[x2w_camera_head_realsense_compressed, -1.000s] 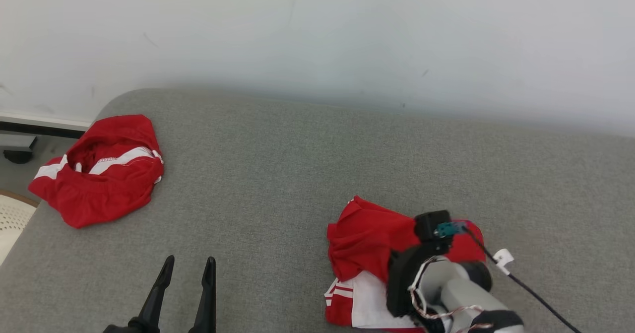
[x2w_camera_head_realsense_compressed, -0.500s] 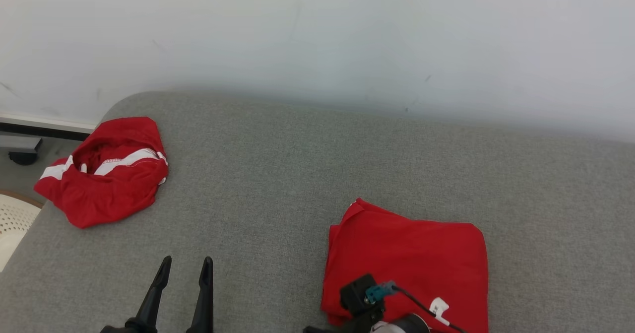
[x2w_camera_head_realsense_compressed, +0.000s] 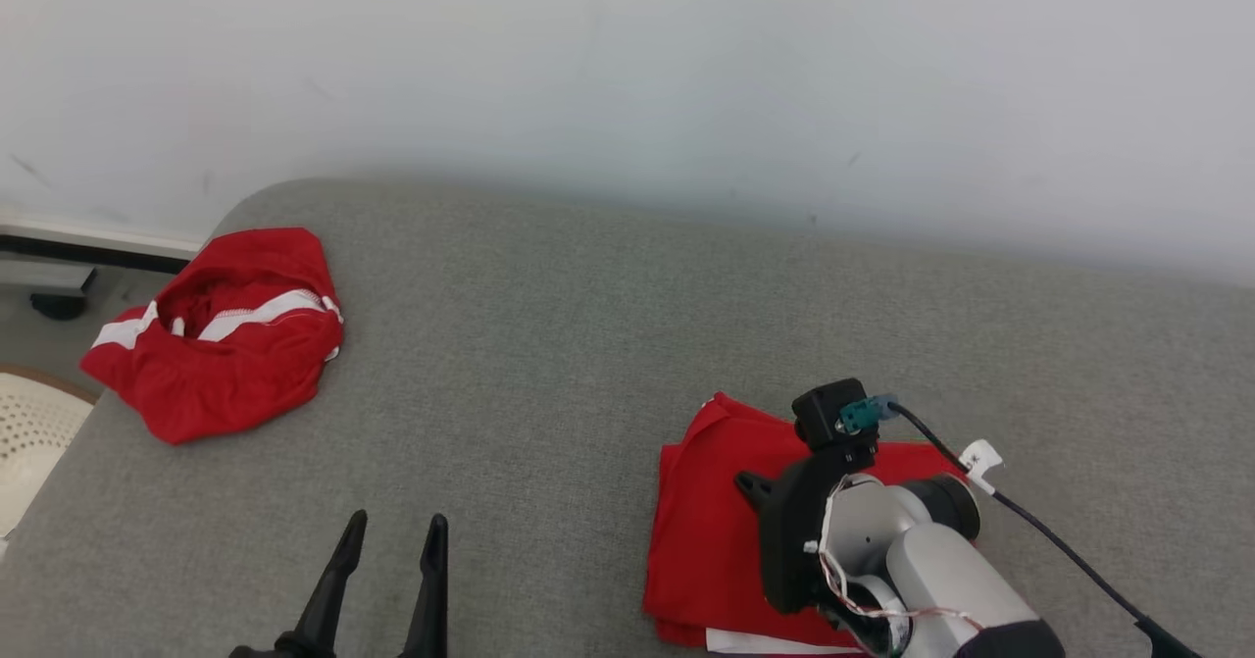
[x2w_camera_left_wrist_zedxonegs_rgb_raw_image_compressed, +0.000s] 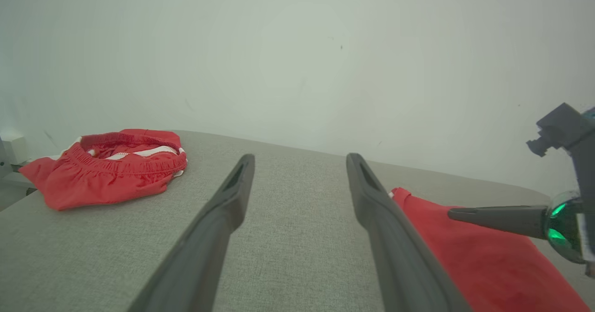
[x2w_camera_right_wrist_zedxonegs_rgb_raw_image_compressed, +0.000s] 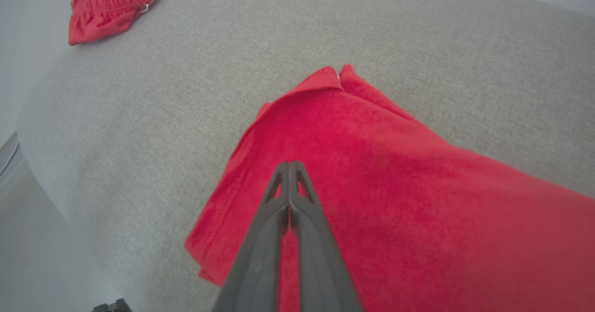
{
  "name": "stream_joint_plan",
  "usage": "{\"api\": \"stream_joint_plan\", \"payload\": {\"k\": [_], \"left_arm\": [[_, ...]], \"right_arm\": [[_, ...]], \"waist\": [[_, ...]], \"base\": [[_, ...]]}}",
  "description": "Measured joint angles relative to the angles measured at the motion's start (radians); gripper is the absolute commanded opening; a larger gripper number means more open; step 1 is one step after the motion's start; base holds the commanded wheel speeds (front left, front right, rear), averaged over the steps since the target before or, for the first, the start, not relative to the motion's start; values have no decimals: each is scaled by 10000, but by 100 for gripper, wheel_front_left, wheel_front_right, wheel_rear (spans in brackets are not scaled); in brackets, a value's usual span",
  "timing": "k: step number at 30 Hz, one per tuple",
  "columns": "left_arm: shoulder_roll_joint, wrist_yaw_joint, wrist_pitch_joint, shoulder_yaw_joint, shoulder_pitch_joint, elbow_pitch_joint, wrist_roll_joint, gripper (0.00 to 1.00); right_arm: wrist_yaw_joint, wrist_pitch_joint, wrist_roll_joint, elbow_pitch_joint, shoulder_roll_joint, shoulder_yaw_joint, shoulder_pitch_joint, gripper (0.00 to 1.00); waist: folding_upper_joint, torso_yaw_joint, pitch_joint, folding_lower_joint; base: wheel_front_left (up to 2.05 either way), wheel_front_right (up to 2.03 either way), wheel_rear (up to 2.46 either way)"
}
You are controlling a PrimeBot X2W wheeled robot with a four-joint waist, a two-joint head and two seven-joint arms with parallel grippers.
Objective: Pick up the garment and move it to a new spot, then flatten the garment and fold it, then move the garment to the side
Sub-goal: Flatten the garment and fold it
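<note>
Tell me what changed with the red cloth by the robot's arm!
The near garment went from bunched up, with white showing, to a flat red fold. The right fingers pulled back, then came forward over it again, shut and holding nothing. The left fingers stayed open, and the crumpled red shorts stayed put.

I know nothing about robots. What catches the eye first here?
Two bright red patches on a grey padded surface: crumpled shorts with white stripes at its far left corner, and a folded garment near the right. The right gripper, shut, points over the folded one; the left gripper stands open.
</note>
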Motion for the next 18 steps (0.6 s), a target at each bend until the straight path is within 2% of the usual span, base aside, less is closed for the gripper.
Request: {"api": "stream_joint_plan", "payload": {"k": [12, 18], "left_arm": [[81, -48, 0, -543, -591, 58, -73, 100], [65, -48, 0, -694, -832, 15, -104, 100]], "right_arm": [[0, -155, -627, 2232, -2, -648, -1491, 0], [0, -339, -932, 2924, -2, -863, -2124, 0]], "waist": [[1, 848, 477, 1], [1, 1078, 772, 1]], "base": [[0, 0, 0], [0, 0, 0]]}}
